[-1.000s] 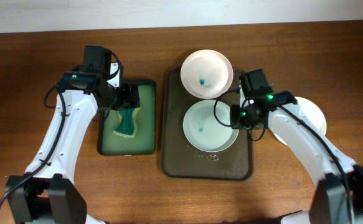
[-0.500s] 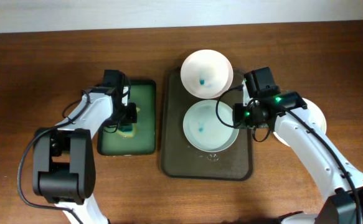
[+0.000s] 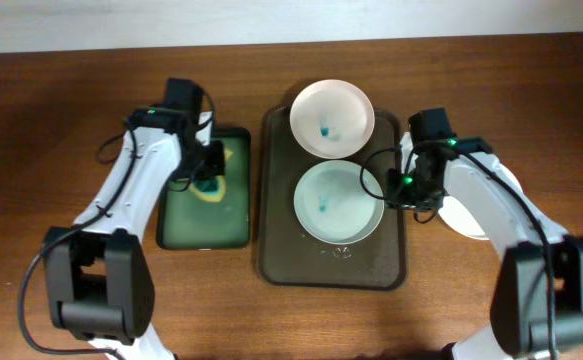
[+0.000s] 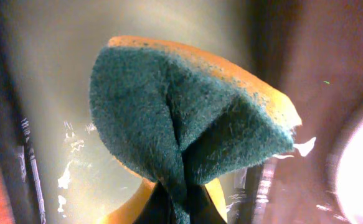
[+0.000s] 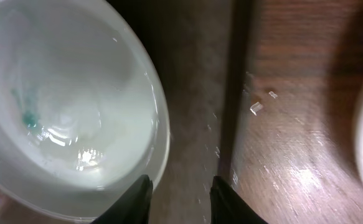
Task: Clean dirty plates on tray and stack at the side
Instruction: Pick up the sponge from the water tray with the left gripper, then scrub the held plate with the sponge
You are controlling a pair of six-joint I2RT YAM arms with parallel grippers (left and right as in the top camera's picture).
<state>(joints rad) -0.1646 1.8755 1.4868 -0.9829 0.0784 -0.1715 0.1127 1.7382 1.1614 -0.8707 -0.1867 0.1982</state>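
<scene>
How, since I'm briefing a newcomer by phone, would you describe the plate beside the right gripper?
Start at the large dark tray mid-table, which holds two white plates. It is the near plate, on the robot's side, lying wholly inside the rim beside the right gripper. Unlike it, the far plate overhangs the tray's far edge and the third plate lies off the tray.

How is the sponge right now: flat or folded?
Folded. The sponge creases sharply down its middle, pinched at the bottom by the left gripper.
</scene>
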